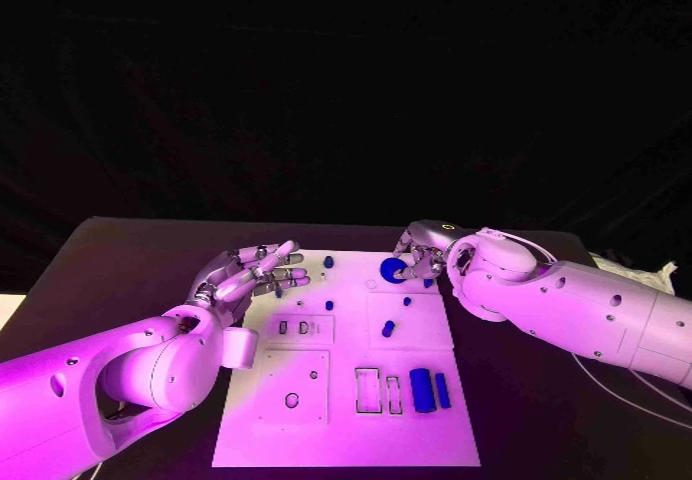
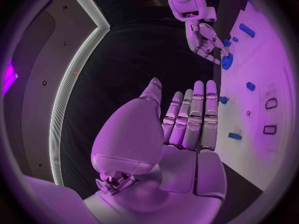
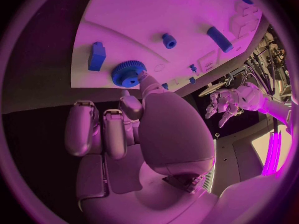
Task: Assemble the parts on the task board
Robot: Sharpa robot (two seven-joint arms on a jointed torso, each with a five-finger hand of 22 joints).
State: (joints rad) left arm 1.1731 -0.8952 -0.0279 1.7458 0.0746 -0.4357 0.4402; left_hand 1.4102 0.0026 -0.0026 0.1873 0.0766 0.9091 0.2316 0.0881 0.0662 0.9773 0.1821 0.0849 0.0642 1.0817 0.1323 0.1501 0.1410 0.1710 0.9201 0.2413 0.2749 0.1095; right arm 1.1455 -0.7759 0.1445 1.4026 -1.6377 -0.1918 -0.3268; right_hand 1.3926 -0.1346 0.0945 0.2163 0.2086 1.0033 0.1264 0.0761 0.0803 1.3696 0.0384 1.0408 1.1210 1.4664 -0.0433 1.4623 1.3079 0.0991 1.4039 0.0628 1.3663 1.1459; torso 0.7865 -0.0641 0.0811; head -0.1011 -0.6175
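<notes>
Blue gear point(image 1: 392, 268) half hidden behind right hand point(image 1: 426, 252).

Black table point(image 1: 130, 260) stands against a wholly dark backdrop; no wall detail or window is discernible behind it. Magenta-violet light falls across the scene. Pale crumpled material point(image 1: 635, 270) lies at the table's far right edge. In the left wrist view, a bright light strip point(image 2: 69, 89) curves beside a grey panel point(image 2: 37, 79).
</notes>
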